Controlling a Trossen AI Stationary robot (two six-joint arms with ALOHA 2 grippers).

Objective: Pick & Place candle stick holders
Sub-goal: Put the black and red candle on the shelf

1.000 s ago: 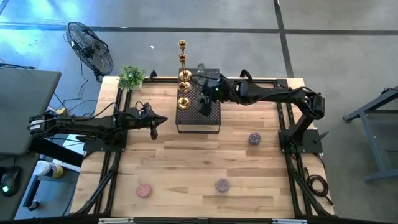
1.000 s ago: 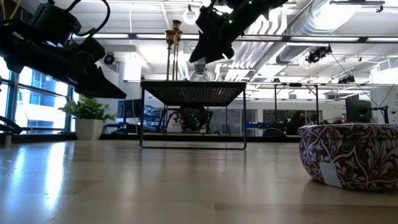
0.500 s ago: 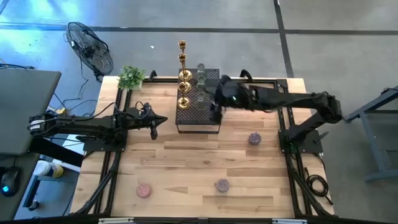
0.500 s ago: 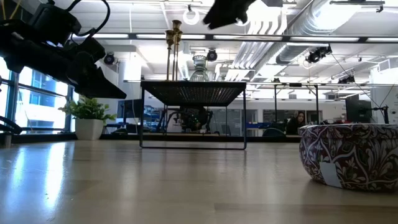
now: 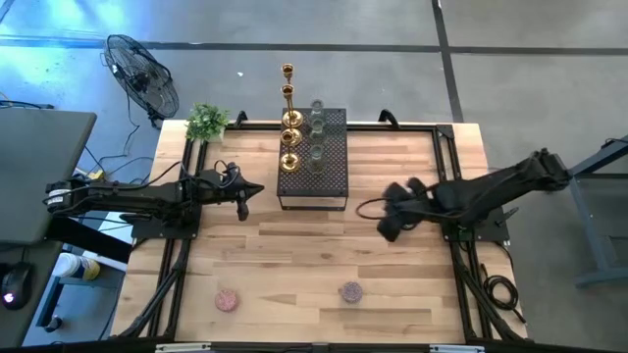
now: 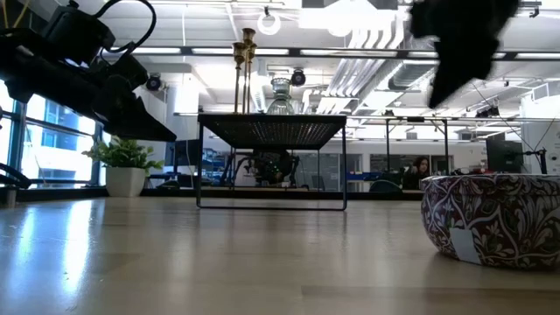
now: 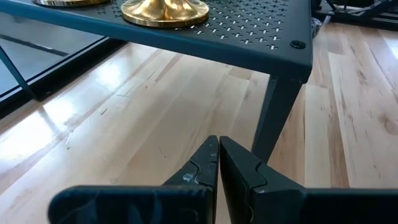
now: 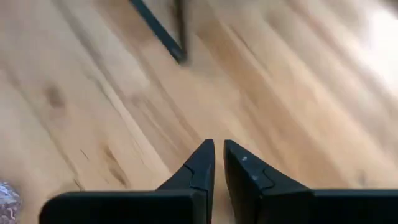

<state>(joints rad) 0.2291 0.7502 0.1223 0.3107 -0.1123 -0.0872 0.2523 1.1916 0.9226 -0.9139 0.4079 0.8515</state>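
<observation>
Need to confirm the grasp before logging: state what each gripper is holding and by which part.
Nothing is held. The right gripper has its jaws nearly together over bare wooden table; the left gripper is shut and empty.

The left gripper (image 7: 218,163) has its two dark fingers pressed together, tips nearly touching, holding nothing. Just ahead of the tips stands a leg of the black perforated metal box (image 7: 273,112). On its top, farther ahead, rests a gold candlestick base (image 7: 164,9). Bare wooden table (image 7: 112,124) lies beneath.
</observation>
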